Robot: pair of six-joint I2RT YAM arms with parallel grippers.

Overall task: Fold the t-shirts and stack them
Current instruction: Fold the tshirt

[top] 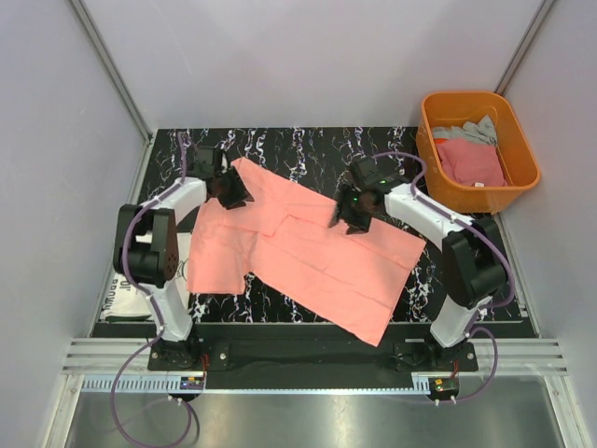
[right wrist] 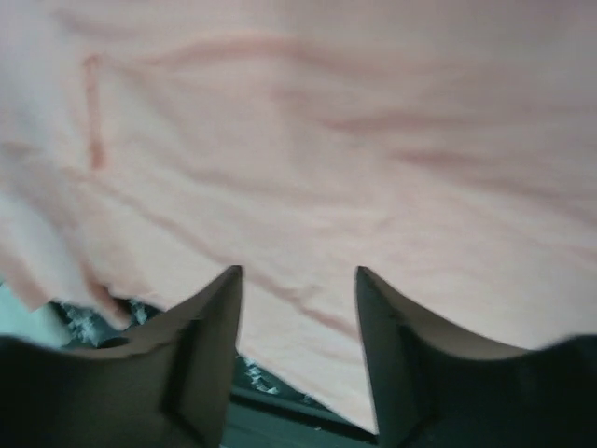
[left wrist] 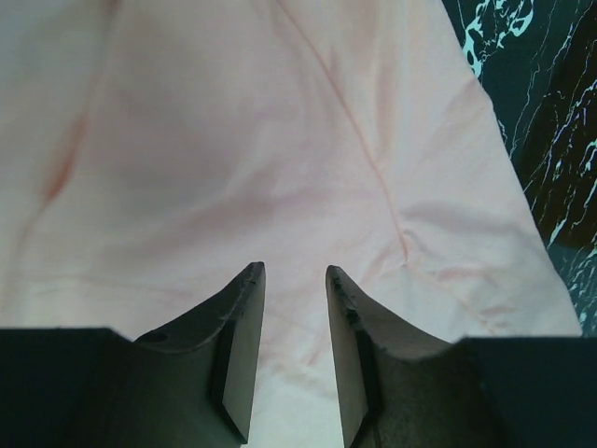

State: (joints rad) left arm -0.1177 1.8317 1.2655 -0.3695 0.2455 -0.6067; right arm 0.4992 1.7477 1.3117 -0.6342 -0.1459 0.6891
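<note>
The left pincer (top: pixel 229 191) has its jaws parted a moderate way with nothing between them; its wrist view shows pink cloth lying below the gap. The right pincer (top: pixel 351 215) is spread wider and also grips nothing, with cloth and a sliver of dark table under it. Both hang low over the pink t-shirt (top: pixel 317 266), which lies spread out, slightly rumpled, on the black marbled table (top: pixel 308 145).

Seen from overhead, the shirt's long axis slants from 10 o'clock to 5 o'clock across the table's middle, and one sleeve sticks out toward 8 o'clock. The left pincer is at the 10 o'clock end. The right pincer is on the 2 o'clock long edge, about midway along. The free 5 o'clock corner is nearer the right arm and the 8 o'clock sleeve nearer the left, so a fold would likely start from those.

An orange tub (top: pixel 522 140) at 2 o'clock holds a grey t-shirt (top: pixel 471 131) and a deeper pink t-shirt (top: pixel 471 163). A white t-shirt (top: pixel 126 301) with black letters peeks out at 8 o'clock beside the left arm.
</note>
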